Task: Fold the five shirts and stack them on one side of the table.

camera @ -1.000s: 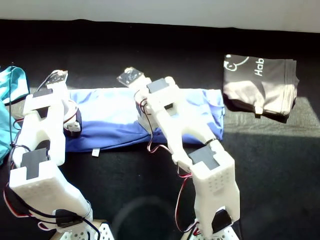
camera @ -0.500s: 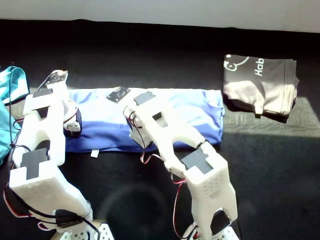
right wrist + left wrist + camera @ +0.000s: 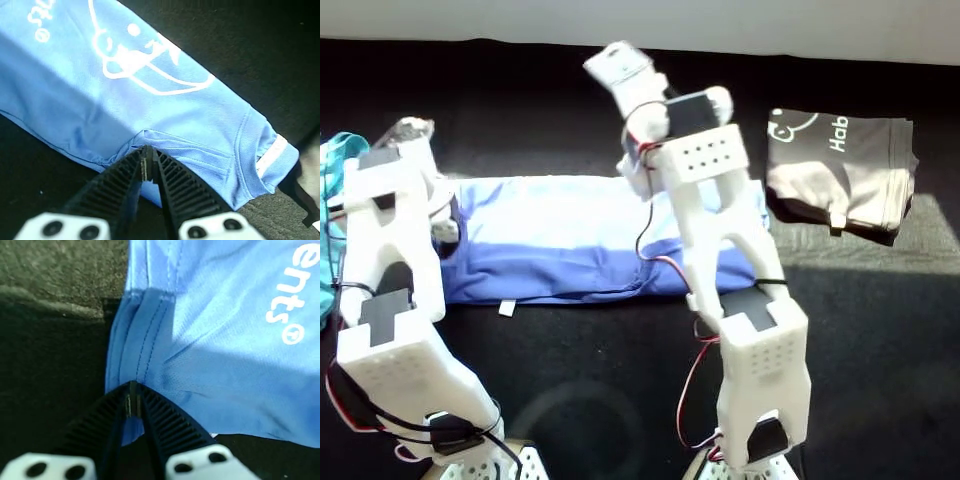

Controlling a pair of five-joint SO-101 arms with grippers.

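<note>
One pinch on the blue shirt (image 3: 550,230): left gripper (image 3: 131,400) clamps a seamed edge, right gripper (image 3: 146,164) hovers above, shut and empty.

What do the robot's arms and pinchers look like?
The left arm and right arm are chunky white plastic blocks with black motor sections, some dotted with little holes. Thin red, black and white cables loop between the joints. The left gripper and right gripper have black ribbed fingers on white mounts.
</note>
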